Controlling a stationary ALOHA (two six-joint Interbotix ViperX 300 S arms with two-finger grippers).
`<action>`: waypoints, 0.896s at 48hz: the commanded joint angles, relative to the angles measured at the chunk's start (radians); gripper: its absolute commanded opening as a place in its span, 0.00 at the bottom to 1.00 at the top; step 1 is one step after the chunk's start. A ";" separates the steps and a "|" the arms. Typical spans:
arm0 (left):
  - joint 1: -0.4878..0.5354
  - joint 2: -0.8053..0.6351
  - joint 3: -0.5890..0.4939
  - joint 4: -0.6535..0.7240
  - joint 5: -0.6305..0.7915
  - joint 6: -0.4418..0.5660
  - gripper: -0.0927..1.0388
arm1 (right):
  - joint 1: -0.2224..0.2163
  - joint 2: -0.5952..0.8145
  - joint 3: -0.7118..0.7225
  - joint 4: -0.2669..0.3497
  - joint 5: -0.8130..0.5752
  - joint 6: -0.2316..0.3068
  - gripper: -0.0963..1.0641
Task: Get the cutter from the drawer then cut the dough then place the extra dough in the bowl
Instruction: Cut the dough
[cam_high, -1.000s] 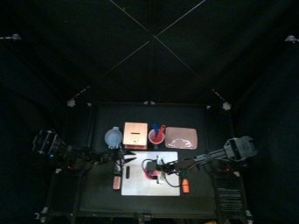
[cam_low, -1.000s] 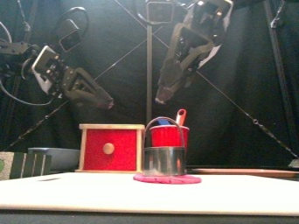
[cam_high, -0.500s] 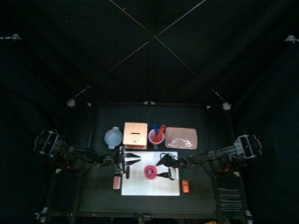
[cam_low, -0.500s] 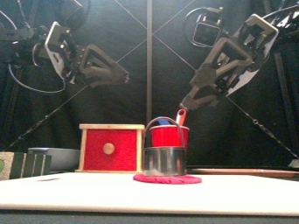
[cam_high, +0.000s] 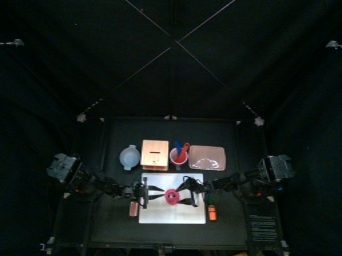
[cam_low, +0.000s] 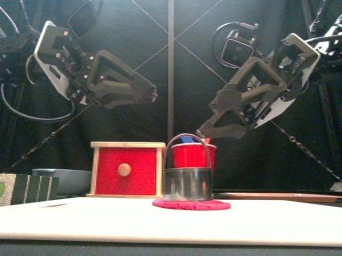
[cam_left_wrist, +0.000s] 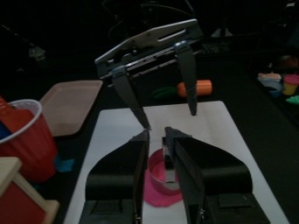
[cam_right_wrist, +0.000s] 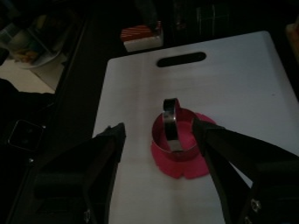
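The left gripper hangs above the left edge of the white cutting board, its jaws drawn almost together on nothing. The cutter stands on the pink dough near the board's middle. The right gripper hovers over the board's right edge, jaws spread wide and empty.

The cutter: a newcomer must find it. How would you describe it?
Start at the white cutting board, the one large white surface. On it lies a flat pink dough disc, and the cutter stands on that disc: a shiny metal ring, unlike the red cup behind it.
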 joint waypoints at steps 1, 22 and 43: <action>0.003 0.029 -0.028 0.023 -0.015 -0.017 0.72 | -0.006 -0.005 0.009 0.025 -0.043 -0.002 0.89; 0.029 0.098 -0.040 0.021 -0.009 -0.021 0.75 | 0.003 0.081 -0.032 0.077 -0.089 -0.018 0.88; 0.064 0.112 -0.078 0.025 0.060 -0.021 0.75 | 0.084 0.098 -0.049 0.225 -0.048 -0.143 0.88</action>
